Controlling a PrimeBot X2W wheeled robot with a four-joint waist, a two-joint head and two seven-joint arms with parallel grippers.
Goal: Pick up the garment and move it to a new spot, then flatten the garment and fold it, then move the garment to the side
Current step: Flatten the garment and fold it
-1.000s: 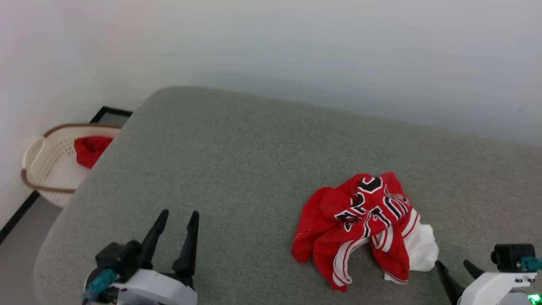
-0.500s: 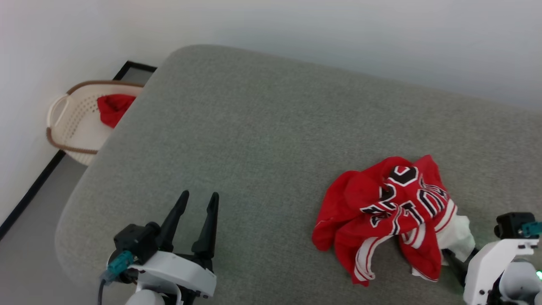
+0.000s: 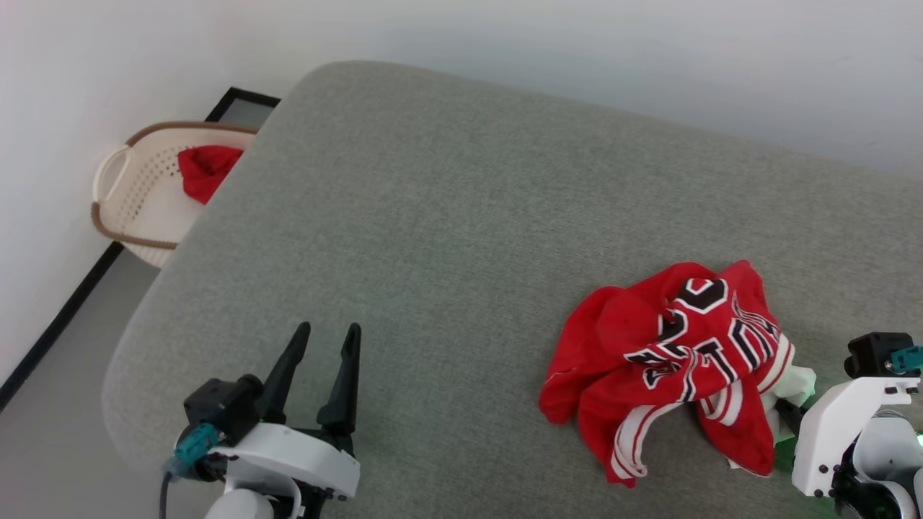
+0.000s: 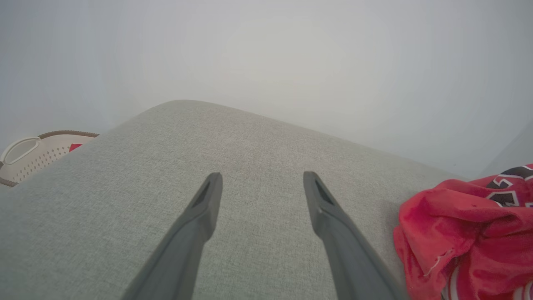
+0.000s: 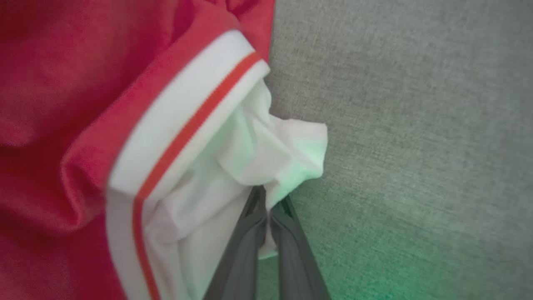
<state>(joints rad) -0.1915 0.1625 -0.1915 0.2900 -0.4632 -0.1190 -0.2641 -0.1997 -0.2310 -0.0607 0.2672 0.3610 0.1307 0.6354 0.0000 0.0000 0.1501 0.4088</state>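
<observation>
The garment (image 3: 678, 360), a red jersey with black white-outlined letters and striped trim, lies crumpled at the right of the grey cushioned surface (image 3: 447, 231). Its red bulk also shows at the right edge of the left wrist view (image 4: 466, 229). My right gripper (image 5: 268, 200) is shut on the garment's white sleeve (image 5: 250, 162), the cloth pinched between the two dark fingers. In the head view that gripper (image 3: 782, 414) sits at the garment's right edge, fingers mostly hidden by cloth. My left gripper (image 3: 324, 339) (image 4: 262, 179) stands open over bare surface, well left of the garment.
A cream perforated basket (image 3: 137, 209) with a small red cloth (image 3: 205, 169) in it stands on the floor beyond the surface's left edge. A pale wall runs behind the surface. Bare grey surface spreads between the left gripper and the garment.
My right gripper has closed onto the white sleeve at the garment's right edge. The head camera has shifted, so the whole scene sits differently. The left gripper stays open.
</observation>
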